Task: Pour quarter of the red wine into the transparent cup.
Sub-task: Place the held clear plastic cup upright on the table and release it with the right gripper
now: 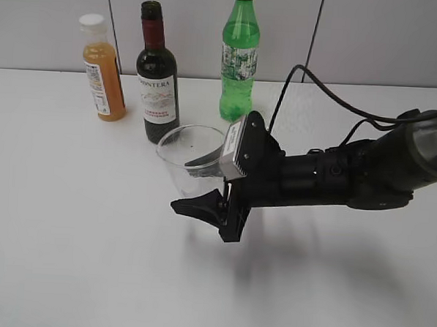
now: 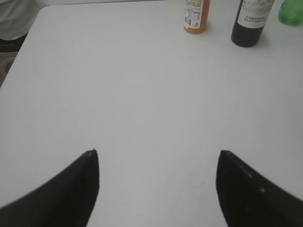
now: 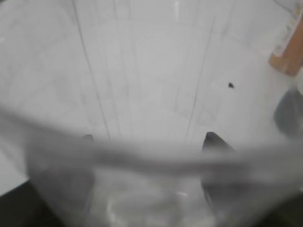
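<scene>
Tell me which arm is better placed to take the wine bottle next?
Probably the left. Its tool is open and empty, facing the wine bottle across bare table. The right tool is around the transparent cup, so it is busy.

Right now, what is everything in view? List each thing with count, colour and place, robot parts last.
wine bottle: one, dark glass, white label, back of table, middle of the row.
juice bottle: one, orange, white cap, left of the wine.
soda bottle: one, green, right of the wine.
cup: one, clear, empty, in front of the wine, between the right gripper's fingers.
table: one, white.
right gripper: black, around the cup.
left gripper: black, open above bare table.
</scene>
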`<act>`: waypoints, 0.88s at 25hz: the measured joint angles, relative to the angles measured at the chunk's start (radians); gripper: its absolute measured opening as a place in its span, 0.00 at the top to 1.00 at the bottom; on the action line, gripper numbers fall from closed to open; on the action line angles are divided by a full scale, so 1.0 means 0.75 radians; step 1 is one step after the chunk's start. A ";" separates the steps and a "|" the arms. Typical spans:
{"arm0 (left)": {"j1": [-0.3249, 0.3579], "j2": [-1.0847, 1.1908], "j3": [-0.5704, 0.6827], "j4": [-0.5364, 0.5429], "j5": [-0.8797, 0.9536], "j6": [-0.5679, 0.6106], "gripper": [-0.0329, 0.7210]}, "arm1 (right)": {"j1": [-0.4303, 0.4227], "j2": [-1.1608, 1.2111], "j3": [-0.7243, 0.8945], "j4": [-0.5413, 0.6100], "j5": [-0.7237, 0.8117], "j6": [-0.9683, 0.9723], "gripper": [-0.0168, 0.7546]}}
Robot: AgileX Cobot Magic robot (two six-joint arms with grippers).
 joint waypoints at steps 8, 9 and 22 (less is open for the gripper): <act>0.000 0.000 0.000 0.000 0.000 -0.002 0.18 | -0.007 0.133 -0.168 -0.015 0.037 0.001 0.28; 0.000 0.000 0.000 0.000 0.000 0.000 0.18 | -0.007 0.157 -0.204 -0.038 0.030 0.016 0.28; 0.000 0.000 0.000 0.000 0.000 -0.002 0.18 | -0.028 0.350 -0.381 -0.249 -0.046 0.107 0.28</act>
